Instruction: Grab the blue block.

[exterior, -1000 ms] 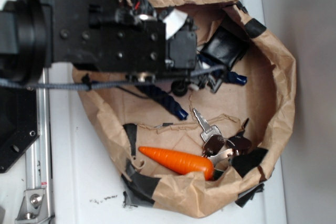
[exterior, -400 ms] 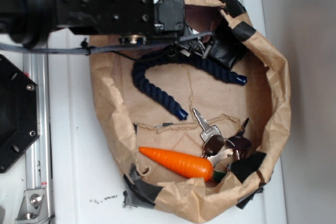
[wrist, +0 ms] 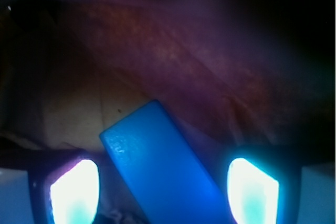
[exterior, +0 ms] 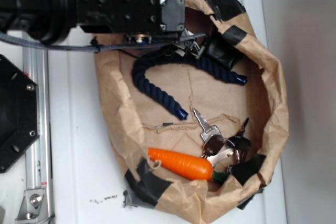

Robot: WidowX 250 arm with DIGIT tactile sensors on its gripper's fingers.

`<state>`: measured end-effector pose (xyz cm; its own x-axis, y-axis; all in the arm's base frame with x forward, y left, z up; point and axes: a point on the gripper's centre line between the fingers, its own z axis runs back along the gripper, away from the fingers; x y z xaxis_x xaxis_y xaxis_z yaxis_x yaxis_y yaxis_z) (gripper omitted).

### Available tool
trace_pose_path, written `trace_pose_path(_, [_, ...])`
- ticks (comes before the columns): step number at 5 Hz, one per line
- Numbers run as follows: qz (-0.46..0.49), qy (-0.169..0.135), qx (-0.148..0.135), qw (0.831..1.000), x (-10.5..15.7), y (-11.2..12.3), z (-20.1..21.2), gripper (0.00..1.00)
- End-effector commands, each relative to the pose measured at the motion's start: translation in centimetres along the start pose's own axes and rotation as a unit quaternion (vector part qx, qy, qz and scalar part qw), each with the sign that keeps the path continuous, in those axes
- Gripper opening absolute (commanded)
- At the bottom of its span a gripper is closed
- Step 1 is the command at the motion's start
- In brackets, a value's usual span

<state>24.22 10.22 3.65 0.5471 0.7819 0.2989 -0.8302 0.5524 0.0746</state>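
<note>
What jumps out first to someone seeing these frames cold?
In the exterior view, the bright orange carrot at the near edge of the taped brown paper bag, with a dark navy rope arching across the bag's floor and keys beside the carrot. In the wrist view, the blue block lies diagonally between the glowing jaws; contact can't be judged.

The hand (wrist: 163, 190) hangs with fingers (wrist: 73, 190) spread apart (both glowing).

The bright blue, smooth, flat rectangular block with rounded edges (wrist: 163, 169) lies tilted on brown paper, its near end low in the wrist view, its far corner pointing up and left.
</note>
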Motion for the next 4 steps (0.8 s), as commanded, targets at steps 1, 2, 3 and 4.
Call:
trace_pose_path(1, [0.024, -0.008, 0.010, 1.000, 0.5, 2.2, 0.4, 1.00])
trace_pose_path(2, [-0.032, 0.040, -0.003, 0.999, -0.3, 1.4, -0.5, 1.00])
trace_pose_path(3, [-0.092, 0.098, 0.007, 0.991, -1.6, 0.5, -1.8, 1.00])
trace_pose_path(4, [-0.124, 0.129, 0.009, 0.984, -3.1, -0.2, -2.7, 1.00])
